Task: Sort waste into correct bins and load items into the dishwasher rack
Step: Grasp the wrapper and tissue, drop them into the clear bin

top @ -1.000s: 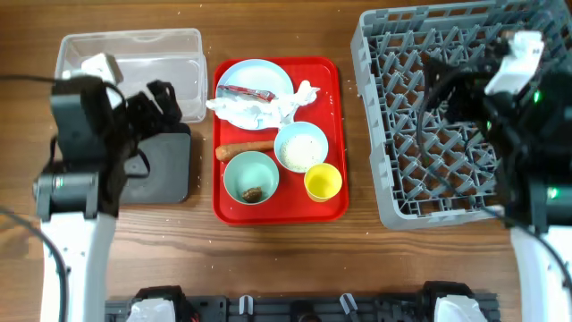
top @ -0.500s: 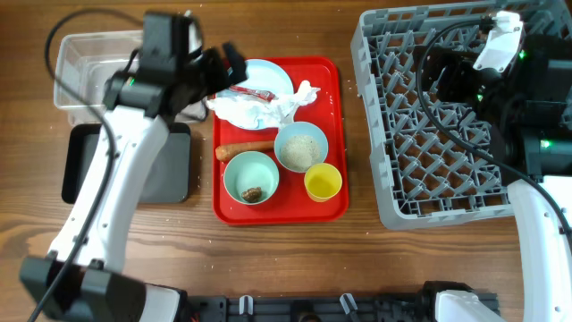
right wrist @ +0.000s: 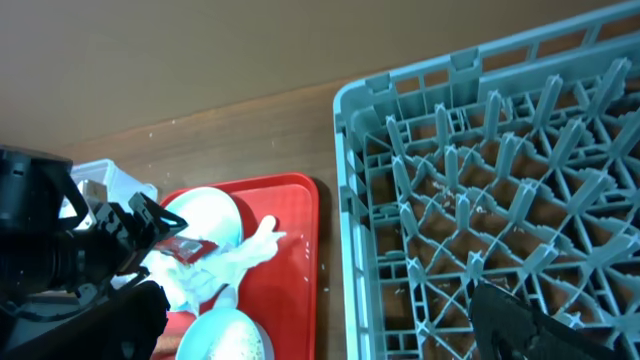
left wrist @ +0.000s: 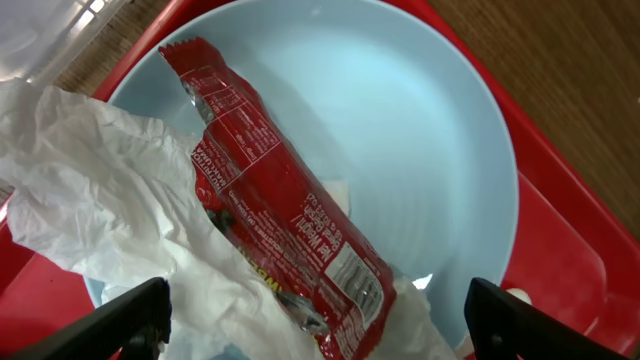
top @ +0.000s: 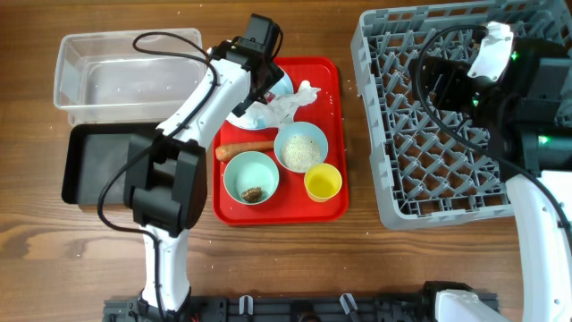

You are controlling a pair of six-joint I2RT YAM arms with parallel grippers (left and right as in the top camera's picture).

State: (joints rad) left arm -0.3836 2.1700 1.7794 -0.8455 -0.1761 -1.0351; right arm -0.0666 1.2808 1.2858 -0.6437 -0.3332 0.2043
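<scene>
Wrapper (left wrist: 280, 200) x1, napkin (left wrist: 90, 180) x1, carrot (top: 246, 148) x1

Overhead looks straight down; both wrist views, left nearest, share the plate (left wrist: 400, 130).

Brown wood-grain table (top: 420, 264); black rail (top: 295, 309) along near edge.
</scene>
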